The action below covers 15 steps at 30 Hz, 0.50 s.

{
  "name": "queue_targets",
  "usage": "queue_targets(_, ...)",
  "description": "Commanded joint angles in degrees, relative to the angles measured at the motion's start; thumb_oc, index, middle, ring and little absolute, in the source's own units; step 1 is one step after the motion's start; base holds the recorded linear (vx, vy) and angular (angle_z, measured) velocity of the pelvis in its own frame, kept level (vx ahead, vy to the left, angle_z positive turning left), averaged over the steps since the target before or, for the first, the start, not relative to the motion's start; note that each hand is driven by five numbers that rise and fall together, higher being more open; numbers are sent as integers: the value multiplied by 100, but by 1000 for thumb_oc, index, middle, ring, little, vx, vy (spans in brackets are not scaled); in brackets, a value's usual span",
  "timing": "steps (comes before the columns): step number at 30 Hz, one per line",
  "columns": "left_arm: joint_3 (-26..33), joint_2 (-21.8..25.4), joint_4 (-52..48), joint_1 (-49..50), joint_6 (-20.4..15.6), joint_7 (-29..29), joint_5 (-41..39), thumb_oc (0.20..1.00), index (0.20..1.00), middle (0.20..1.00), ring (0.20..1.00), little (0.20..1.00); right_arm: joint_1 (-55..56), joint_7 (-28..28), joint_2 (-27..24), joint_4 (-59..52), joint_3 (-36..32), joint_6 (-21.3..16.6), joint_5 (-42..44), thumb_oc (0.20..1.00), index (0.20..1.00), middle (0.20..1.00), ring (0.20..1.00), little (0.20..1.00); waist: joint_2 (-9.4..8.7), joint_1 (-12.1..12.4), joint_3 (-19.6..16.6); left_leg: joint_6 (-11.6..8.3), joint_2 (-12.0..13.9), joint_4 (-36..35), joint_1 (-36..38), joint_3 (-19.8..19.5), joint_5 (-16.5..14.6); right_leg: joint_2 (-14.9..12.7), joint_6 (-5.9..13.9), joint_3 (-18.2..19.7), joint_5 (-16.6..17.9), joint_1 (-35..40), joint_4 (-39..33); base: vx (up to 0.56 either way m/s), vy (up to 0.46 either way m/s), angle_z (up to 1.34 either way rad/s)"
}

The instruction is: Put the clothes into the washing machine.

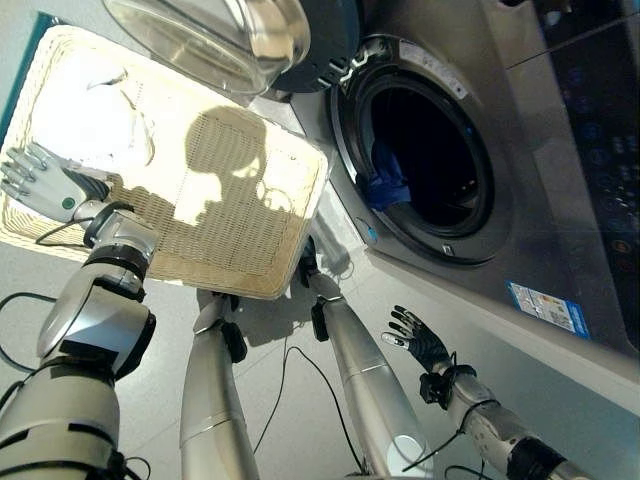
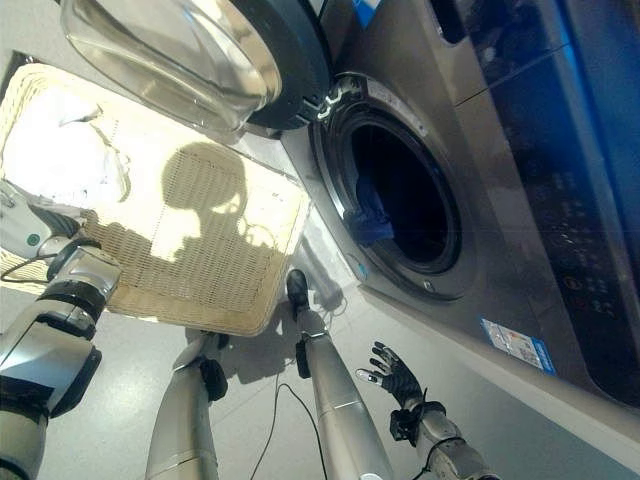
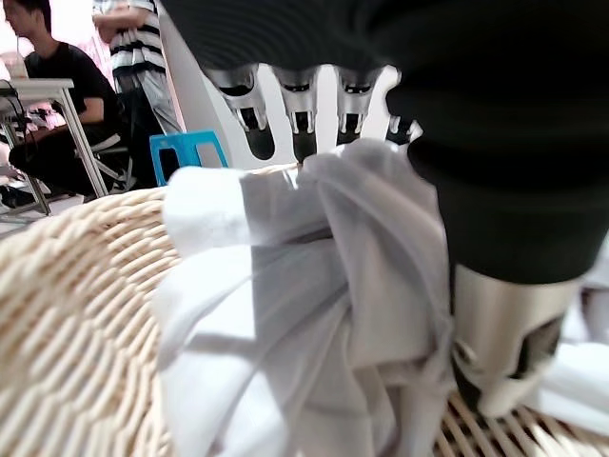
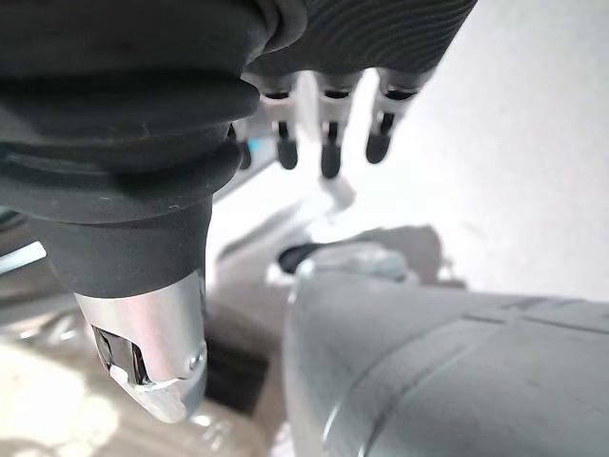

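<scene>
Nearest, the right robot hand (image 1: 418, 338) hangs low over the floor with its fingers spread, touching nothing. Farther left, the left robot hand (image 1: 45, 182) lies in the wicker basket (image 1: 250, 250), fingers relaxed and straight against the white clothes (image 3: 304, 314) bunched between fingers and thumb. To the right and beyond stands the washing machine (image 1: 520, 200), its glass door (image 1: 215, 35) swung open. A blue garment (image 1: 385, 180) lies at the drum's left edge.

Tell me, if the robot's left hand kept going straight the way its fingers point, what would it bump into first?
Most likely the crumpled white cloth lying in the woven wicker basket. The left hand points its straight fingers over it; the cloth sits right before the palm, though depth is hard to judge.
</scene>
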Motion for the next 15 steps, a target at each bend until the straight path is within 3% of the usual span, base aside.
queue_targets(1, -228, 552, -204, -158, -268, -872, 164, 862, 862, 862, 862, 862, 195, -23, -194, -380, 72, -56, 212, 1000, 1000, 1000, 1000, 1000, -666, 127, 80, 6, -561, 966, 266, 238, -1364, 444, 214, 40, 932, -84, -901, 11, -16, 17)
queue_targets(2, -233, 552, -207, -166, -267, -884, 159, 824, 824, 824, 824, 824, 194, -16, -194, -380, 65, -52, 209, 1000, 1000, 1000, 1000, 1000, -665, 127, 80, 7, -562, 971, 256, 234, -1369, 445, 214, 38, 933, -91, -903, 20, -25, 16)
queue_targets(3, -298, 536, -213, -242, -163, -929, 150, 567, 567, 567, 567, 567, 166, 8, -200, -383, 61, -77, 267, 1000, 1000, 1000, 1000, 1000, -676, 117, 80, 6, -577, 1006, 149, 200, -1381, 456, 211, 30, 945, -181, -901, 11, -12, 7)
queue_targets(4, -309, 534, -206, -262, -158, -952, 157, 539, 539, 539, 539, 539, 159, 21, -204, -382, 58, -84, 291, 1000, 1000, 1000, 1000, 1000, -679, 114, 80, 5, -577, 1013, 124, 194, -1382, 458, 211, 25, 948, -203, -899, 16, -14, 4)
queue_targets(5, -337, 524, -144, -334, -94, -928, 160, 454, 454, 454, 454, 454, 121, 39, -220, -372, 53, -85, 335, 1000, 1000, 1000, 1000, 1000, -692, 100, 80, -7, -576, 1018, 52, 176, -1373, 460, 211, 9, 966, -276, -900, 0, 0, 0)
queue_targets(10, -351, 525, -94, -369, -78, -934, 176, 435, 435, 435, 435, 435, 102, 62, -218, -359, 52, -89, 348, 1000, 1000, 1000, 1000, 1000, -698, 93, 80, -10, -577, 1027, 31, 167, -1378, 461, 211, 9, 972, -296, -904, 0, 0, 0)
queue_targets(11, -407, 524, -2, -465, -3, -1018, 135, 222, 222, 222, 222, 222, 65, 112, -199, -338, 57, -93, 428, 1000, 1000, 1000, 1000, 1000, -721, 81, 80, -12, -589, 1068, -18, 133, -1402, 467, 213, 18, 989, -337, -901, 0, 0, 0)
queue_targets(12, -300, 526, -14, -440, -434, -1076, -557, 200, 200, 200, 200, 200, 74, 47, -198, -405, 60, -73, 413, 1000, 1000, 1000, 1000, 1000, -719, 75, 80, -41, -589, 1036, -43, 112, -1377, 468, 213, 33, 1011, -370, -940, 0, 0, 0)
queue_targets(15, 7, 438, -199, -247, -988, -876, -967, 200, 200, 200, 200, 200, 161, 49, -189, -507, 56, -104, 354, 1000, 1000, 1000, 1000, 1000, -691, 100, 80, -44, -610, 961, 27, 89, -1352, 486, 215, 50, 987, -324, -941, 0, 0, 0)
